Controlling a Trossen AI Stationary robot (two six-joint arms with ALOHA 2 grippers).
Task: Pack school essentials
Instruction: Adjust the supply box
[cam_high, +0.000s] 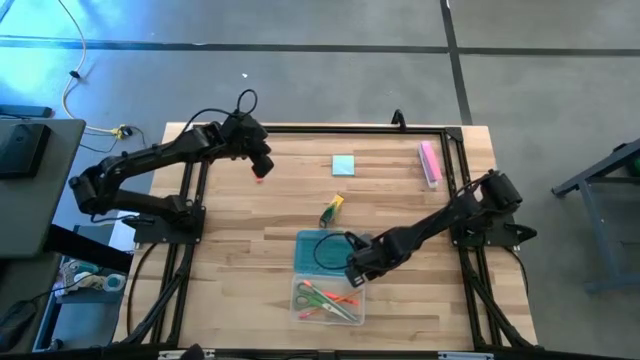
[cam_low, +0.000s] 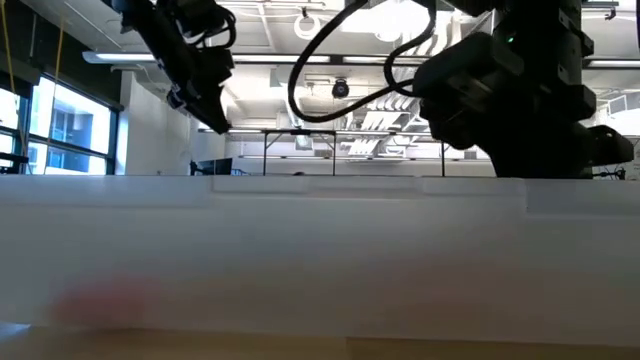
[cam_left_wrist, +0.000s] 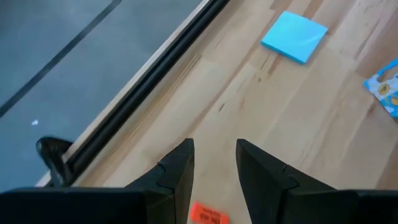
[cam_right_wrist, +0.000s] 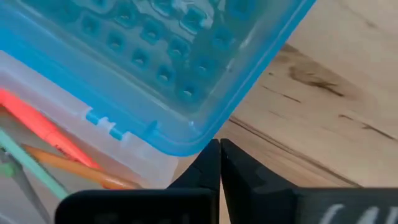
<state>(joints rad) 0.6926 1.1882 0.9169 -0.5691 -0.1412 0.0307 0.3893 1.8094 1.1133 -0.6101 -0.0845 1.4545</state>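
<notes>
The high view looked straight down on the worktop (cam_high: 400, 200); the right wrist view sat close over the same box (cam_right_wrist: 155, 74).

pens, scissors (cam_high: 325, 300) boxed; blue pad (cam_high: 344, 165) tabletop

box (cam_high: 328, 300) at table's (cam_high: 230, 230) front centre, pens (cam_high: 335, 297) and scissors (cam_high: 312, 293) inside, its lid (cam_high: 322, 250) just behind. marker (cam_high: 331, 210) farther back, then note pad (cam_high: 344, 165).
</notes>
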